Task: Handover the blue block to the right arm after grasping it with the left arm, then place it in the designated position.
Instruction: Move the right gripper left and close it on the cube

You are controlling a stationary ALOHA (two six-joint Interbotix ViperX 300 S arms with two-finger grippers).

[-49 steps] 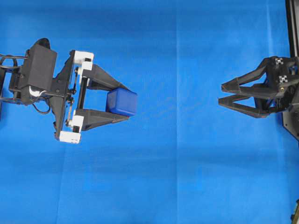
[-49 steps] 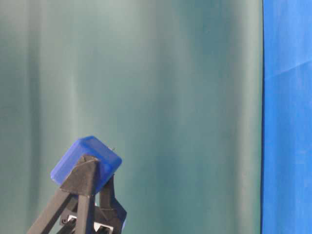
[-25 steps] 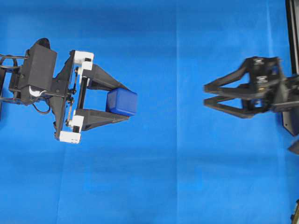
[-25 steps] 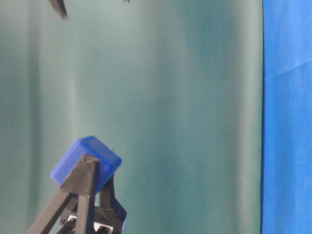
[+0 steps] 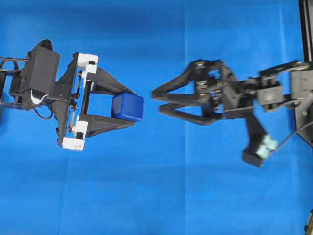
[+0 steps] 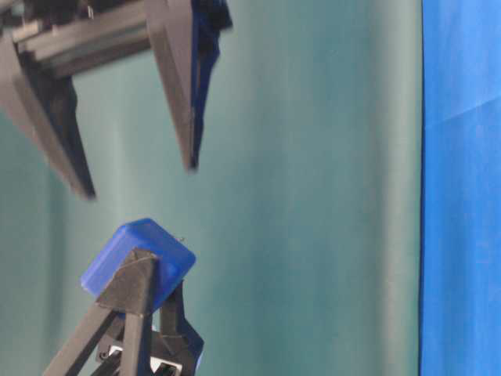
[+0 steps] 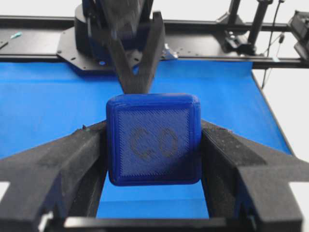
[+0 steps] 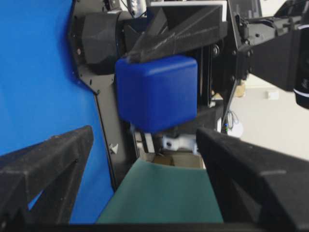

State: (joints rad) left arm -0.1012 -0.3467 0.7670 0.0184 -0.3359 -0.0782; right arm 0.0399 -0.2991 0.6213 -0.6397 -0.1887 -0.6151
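Note:
The blue block [image 5: 127, 107] is a small dark-blue cube pinched between the two pointed fingers of my left gripper [image 5: 133, 108], which has white brackets and holds it above the blue cloth. In the left wrist view the block [image 7: 153, 140] shows an embossed mark, with the left gripper [image 7: 153, 159] shut on its sides. My all-black right gripper [image 5: 155, 99] is open, its tips a short gap right of the block, not touching. In the table-level view the right gripper [image 6: 141, 178] hangs above the block [image 6: 137, 254]. In the right wrist view the block [image 8: 157, 92] lies ahead of the right gripper [image 8: 145, 140].
The blue cloth [image 5: 186, 196] covers the table. A black rail [image 5: 305, 29] runs along the right edge of the overhead view. A teal backdrop [image 6: 313, 196] fills the table-level view.
My right gripper has moved left from the right edge to just short of the block, still open. The left gripper and block have not moved.

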